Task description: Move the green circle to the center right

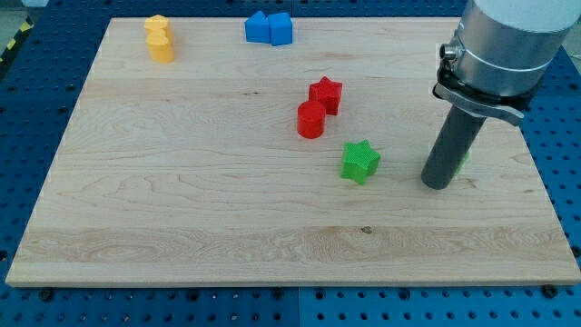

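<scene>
One green sliver [466,162], likely the green circle, peeks out behind my tip [437,184] at the board's [182,209] centre right, touching it, with the green star [360,161] just left; the rod holds nothing.

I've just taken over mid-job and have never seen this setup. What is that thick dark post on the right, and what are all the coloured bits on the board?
There is one picture, looking down at an angle at a wooden board on a blue table. The dark post is the arm's pushing rod; my tip rests on the board at the view's right. It holds nothing; it only pushes. A sliver of green peeks out right behind the rod, probably the green circle, mostly hidden. To the tip's left lies a green star. Further left and up are a red cylinder and red star. Along the top edge sit two blue blocks and two yellow blocks.
</scene>
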{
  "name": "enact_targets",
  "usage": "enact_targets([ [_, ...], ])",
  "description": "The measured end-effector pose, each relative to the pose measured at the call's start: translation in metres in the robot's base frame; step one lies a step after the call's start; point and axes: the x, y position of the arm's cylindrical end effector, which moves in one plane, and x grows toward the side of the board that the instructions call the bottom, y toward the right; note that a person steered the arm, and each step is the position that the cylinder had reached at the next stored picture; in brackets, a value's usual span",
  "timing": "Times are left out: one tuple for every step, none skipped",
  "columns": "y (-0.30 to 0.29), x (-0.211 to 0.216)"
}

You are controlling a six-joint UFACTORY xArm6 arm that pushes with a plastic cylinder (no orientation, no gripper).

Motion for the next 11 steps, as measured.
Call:
enact_targets([
  [0.0,-0.006],
  [0.0,-0.011],
  [0.006,-0.014],
  [0.012,-0.019],
  [0.017,-0.034],
  [0.025,-0.057],
  [0.035,-0.076],
  [0.031,-0.079],
  [0.011,-0.063],
  [0.007,-0.014],
  [-0.004,0.035],
])
